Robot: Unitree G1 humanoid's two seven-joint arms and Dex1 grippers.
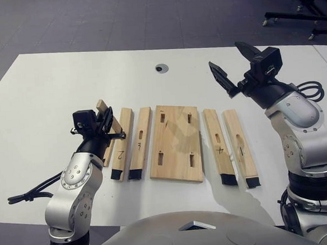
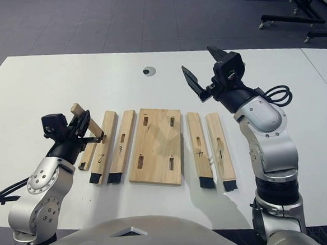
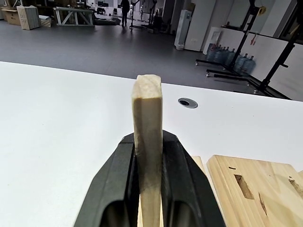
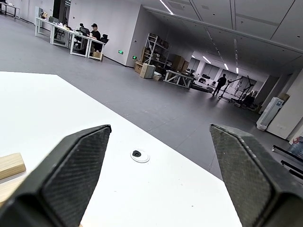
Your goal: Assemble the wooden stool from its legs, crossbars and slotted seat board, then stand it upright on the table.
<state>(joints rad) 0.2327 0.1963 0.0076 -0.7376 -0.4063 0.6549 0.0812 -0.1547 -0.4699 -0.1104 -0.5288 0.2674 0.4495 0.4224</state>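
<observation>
Wooden crossbar (image 1: 103,109): lifted off the worktop (image 1: 49,91) at the left end of the row, above the leftmost leg (image 1: 123,142) and a second stick (image 2: 87,155) lying just left of it.
Left tool (image 1: 110,126): clamped on that crossbar, a finger flat against each broad face, with the free end sticking well out past the tips.
Right tool (image 1: 227,56): jaws spread wide and carrying nothing, hanging above the worktop beyond the far ends of the two right legs (image 1: 217,144).
Seat board (image 1: 176,149): flat in the middle with four slots showing. Two legs lie on each side, all parallel, black-capped ends near.
Crossbar's heading: tilted, not level. The free end rides high and points up and a touch left; the gripped end sits lower, toward the right. The long axis stands steeply up, slanting across the line of the legs.
Step in hand, my call: getting this crossbar's end into the oblong slot of a leg.
Doing it well: turn the wrist so the long axis stands square to the leg's face, line the thin edge up with the slot's length, and go down straight. Any slant and I'd expect it to jam.
Right tool's job: probably to pin the chosen leg flat so it cannot skate on the smooth worktop.
Watch: the grip sits toward the lower end, so the free tip may swing. Go slow.
</observation>
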